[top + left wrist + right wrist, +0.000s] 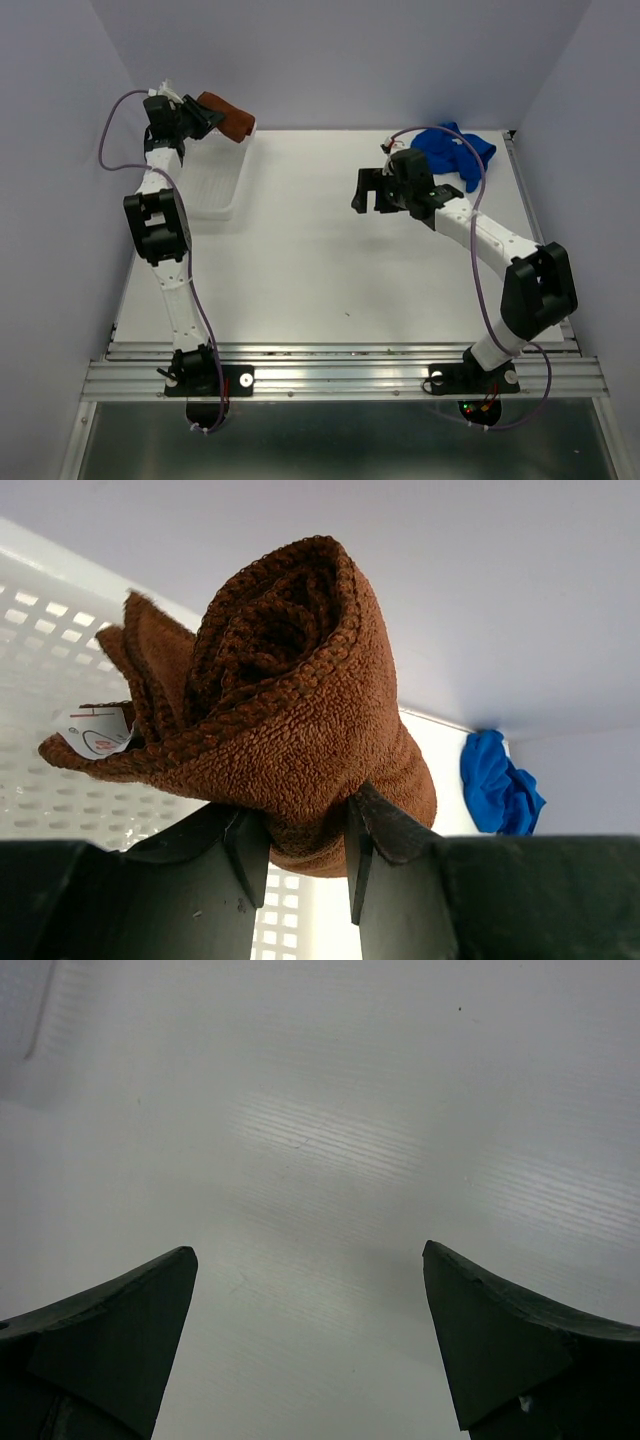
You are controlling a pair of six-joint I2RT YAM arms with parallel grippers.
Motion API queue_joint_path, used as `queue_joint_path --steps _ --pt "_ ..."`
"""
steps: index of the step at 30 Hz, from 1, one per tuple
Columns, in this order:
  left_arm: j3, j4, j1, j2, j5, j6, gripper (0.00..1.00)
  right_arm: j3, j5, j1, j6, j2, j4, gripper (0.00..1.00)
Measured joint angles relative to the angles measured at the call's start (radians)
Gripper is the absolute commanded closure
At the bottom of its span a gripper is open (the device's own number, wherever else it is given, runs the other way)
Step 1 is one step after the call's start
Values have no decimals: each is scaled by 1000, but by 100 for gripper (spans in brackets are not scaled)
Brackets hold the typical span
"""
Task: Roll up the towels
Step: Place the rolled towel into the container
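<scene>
The rust-brown towel (290,710) is wound into a fat roll, held in the air at the upper left of the overhead view, over the far end of the white mesh basket (215,190). We judge it light, soft and springy. Its inner layers sit loose and a flap with a white tag (95,730) pokes out to the left, so it could unwind if released carelessly.

The left gripper (305,850) has its jaws clamped on the roll's lower end, and a hold across the middle would bind the layers better.

The blue towel (455,150) lies crumpled at the upper right of the table (330,260). We would take it by an edge to spread it. The right gripper (372,195) hovers nearby over bare table, jaws wide apart and empty.
</scene>
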Motion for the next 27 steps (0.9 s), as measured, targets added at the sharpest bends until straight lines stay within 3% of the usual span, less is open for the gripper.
queue_joint_path --steps 27 --pt "-53 100 1 120 -93 16 100 59 -7 0 -40 116 -8 0"
